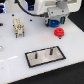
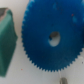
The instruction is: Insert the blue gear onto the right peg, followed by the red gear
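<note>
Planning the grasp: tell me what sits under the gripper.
The blue gear lies flat below it, centre hole showing in the wrist view. In the exterior view that gear shows under the gripper; the red gear shows beside it.

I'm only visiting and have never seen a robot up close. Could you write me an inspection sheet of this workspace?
Surface: white table, nothing spilled on it.
Job's things: blue gear lies flat and fills the wrist view. The red gear lies on the table, beside the gripper. The right peg stands upright and bare in the grey plate, and so does the plate's other peg.
Clutter: tan fixture towards the exterior view's left.
Gripper: gripper is low over the table; it is open.
Cables: a black cable curves down to the gripper.
Surroundings: blurred blue and white shapes at the back.
</note>
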You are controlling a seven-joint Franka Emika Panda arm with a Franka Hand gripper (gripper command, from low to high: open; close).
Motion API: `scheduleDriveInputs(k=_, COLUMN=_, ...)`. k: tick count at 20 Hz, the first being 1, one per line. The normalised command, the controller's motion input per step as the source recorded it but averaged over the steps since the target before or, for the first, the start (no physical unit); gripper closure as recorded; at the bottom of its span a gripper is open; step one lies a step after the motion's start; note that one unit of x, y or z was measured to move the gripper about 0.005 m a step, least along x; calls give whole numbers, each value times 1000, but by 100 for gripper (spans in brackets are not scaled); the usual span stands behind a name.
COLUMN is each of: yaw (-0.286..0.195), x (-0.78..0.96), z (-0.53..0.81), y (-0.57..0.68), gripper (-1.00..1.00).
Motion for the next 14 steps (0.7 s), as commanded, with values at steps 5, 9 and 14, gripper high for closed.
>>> scheduleDriveInputs(k=5, yaw=0, x=66, z=106, y=3, gripper=100)
scheduleDriveInputs(k=9, yaw=0, x=426, z=548, y=-34, gripper=100)
scheduleDriveInputs(k=14, yaw=0, x=631, z=560, y=-139, gripper=100)
